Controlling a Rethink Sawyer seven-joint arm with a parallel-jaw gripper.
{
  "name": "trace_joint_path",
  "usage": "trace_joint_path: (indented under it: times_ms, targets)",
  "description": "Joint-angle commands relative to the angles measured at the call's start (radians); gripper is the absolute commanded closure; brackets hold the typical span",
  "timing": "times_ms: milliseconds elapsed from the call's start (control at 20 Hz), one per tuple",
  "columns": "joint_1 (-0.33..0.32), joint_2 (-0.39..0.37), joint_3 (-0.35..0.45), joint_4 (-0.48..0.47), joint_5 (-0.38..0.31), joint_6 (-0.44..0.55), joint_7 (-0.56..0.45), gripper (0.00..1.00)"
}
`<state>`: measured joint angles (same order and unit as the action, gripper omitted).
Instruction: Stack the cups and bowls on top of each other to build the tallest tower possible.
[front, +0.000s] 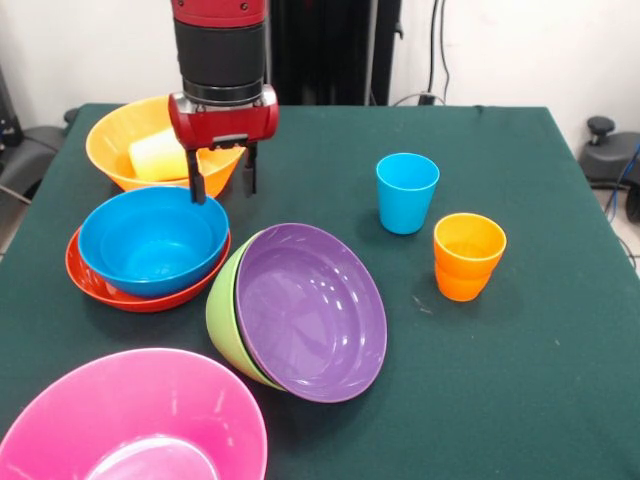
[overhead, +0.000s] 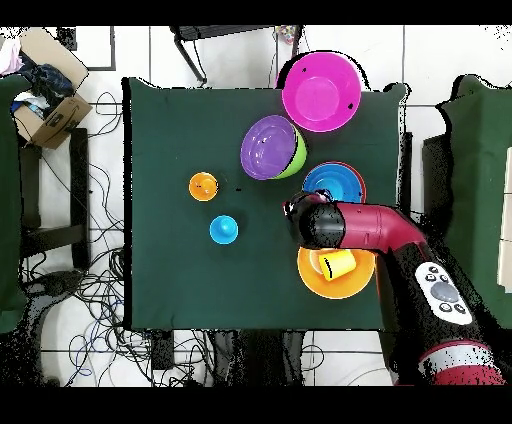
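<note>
- Bowls counted: six, all round glossy plastic. Cups counted: one blue, one yellow, plus one orange.
- The large orange bowl (front: 135, 140) sat at the far left of the green cloth-covered table (front: 480, 380). The yellow cup (front: 160, 155) lay on its side inside that bowl.
- The blue bowl (front: 150, 240) was nested upright in the shallower red-orange bowl (front: 110, 290), just nearer than the orange bowl.
- The purple bowl (front: 312, 312) was nested in the green bowl (front: 222, 315). Both were tilted on their sides near the table's middle, openings facing the near right.
- The pink bowl (front: 130, 420) stood upright at the near left corner, cut by the picture's edge.
- The blue cup (front: 406, 192), a tapered tumbler, stood upright right of centre. The orange cup stood upright just beside it on the near right, not touching.
- No tower of bowls and cups stood assembled; the pieces lay in separate groups.
- The gripper (front: 222, 180), red-bodied with two thin dark fingers (front: 197, 182), hung above the gap between the orange and blue bowls. Its jaws stood apart and held nothing.
</note>
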<state>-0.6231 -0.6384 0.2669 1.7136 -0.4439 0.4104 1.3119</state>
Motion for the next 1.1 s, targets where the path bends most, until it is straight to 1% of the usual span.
trace_joint_path:
  times_ms: [50,200,600,850,1100]
  targets:
    - [-0.019,0.079,0.018,-0.017,-0.075,-0.046,0.029,0.00]
    - [-0.035,0.092,0.029,-0.015,-0.082,-0.064,0.018,0.00]
    - [-0.024,0.117,0.011,-0.002,-0.090,-0.117,0.059,0.00]
    - [-0.042,0.129,0.031,0.012,-0.083,-0.119,0.055,0.00]
    - [-0.021,0.124,0.015,0.013,-0.070,-0.103,0.074,0.00]
